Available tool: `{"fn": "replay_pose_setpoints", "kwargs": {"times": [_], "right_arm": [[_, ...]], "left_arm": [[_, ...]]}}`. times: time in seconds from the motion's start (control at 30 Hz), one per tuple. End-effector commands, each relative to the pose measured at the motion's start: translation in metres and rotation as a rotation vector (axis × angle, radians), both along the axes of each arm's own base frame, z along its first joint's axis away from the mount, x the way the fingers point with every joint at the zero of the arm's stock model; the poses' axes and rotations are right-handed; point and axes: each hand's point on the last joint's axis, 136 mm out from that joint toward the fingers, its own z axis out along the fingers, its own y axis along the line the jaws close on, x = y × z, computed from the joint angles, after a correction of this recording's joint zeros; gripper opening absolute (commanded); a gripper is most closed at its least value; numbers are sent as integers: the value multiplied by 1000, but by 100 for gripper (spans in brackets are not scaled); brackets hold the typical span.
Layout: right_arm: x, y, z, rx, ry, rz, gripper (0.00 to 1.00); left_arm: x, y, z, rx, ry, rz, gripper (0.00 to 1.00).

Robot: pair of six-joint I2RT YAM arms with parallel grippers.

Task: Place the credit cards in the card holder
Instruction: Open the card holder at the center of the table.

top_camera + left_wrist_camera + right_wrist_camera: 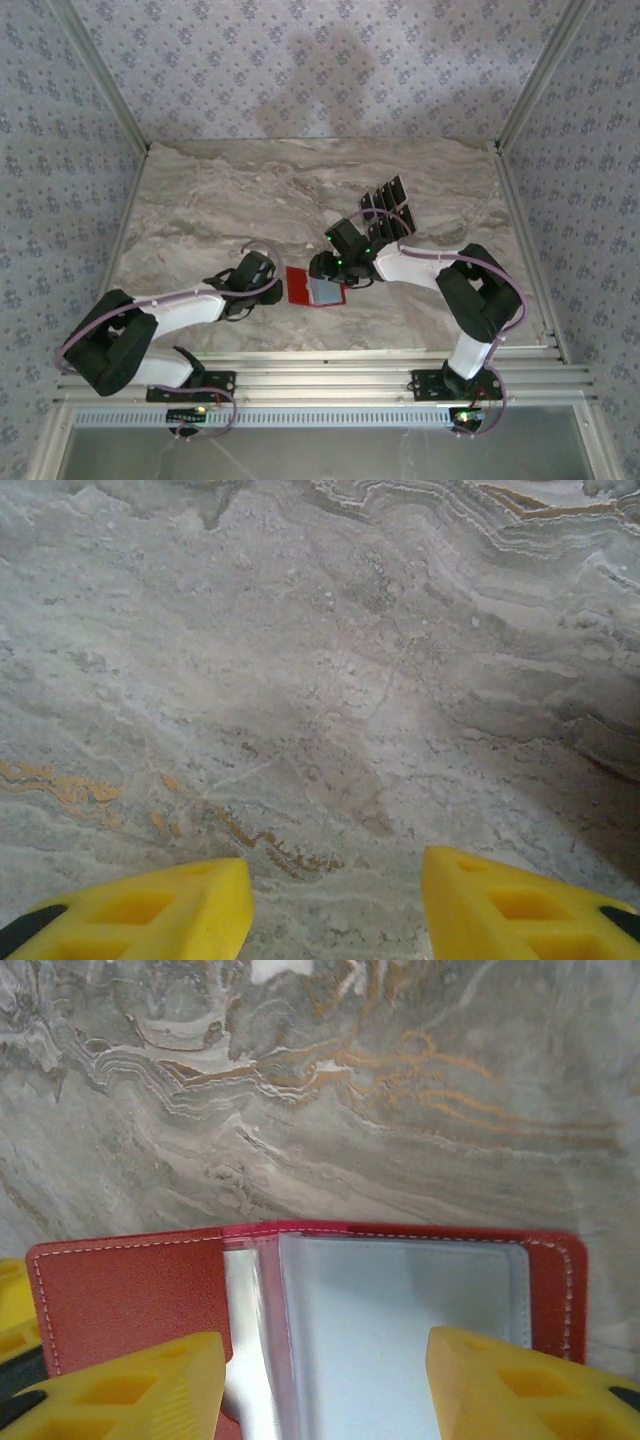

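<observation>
Right wrist shows the card holder [400, 1300] lying open, red with clear pockets.

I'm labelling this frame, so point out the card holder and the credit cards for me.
card holder [130, 1295], right wrist view, on its red left-hand cover.
credit cards [390, 205], top external view, on the middle of the black cluster of cards.
</observation>
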Motion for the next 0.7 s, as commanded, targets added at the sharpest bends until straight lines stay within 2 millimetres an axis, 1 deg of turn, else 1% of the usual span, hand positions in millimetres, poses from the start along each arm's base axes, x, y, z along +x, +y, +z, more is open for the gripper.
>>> {"fn": "replay_pose_setpoints", "kwargs": {"times": [0.0, 0.13, 0.27, 0.37, 0.47, 0.57, 0.67], "right_arm": [[-1, -12, 9, -132, -65, 107, 57], [-1, -13, 4, -171, -73, 152, 57], [-1, -15, -1, -206, -78, 165, 57], [-1, -17, -5, -216, -71, 169, 57], [-4, -14, -10, -211, -56, 185, 56], [-5, -12, -13, -208, -51, 200, 56], [-6, -12, -16, -210, -47, 208, 56]], "left_arm": [[22, -18, 7, -56, -56, -36, 51], [24, -19, 9, -59, -58, -37, 52], [25, -18, 20, -72, -75, -31, 54], [26, -16, 34, -82, -100, -25, 58], [24, -14, 52, -109, -130, -16, 62], [22, -16, 70, -165, -159, -12, 63], [20, -20, 79, -206, -166, -16, 64]]}}
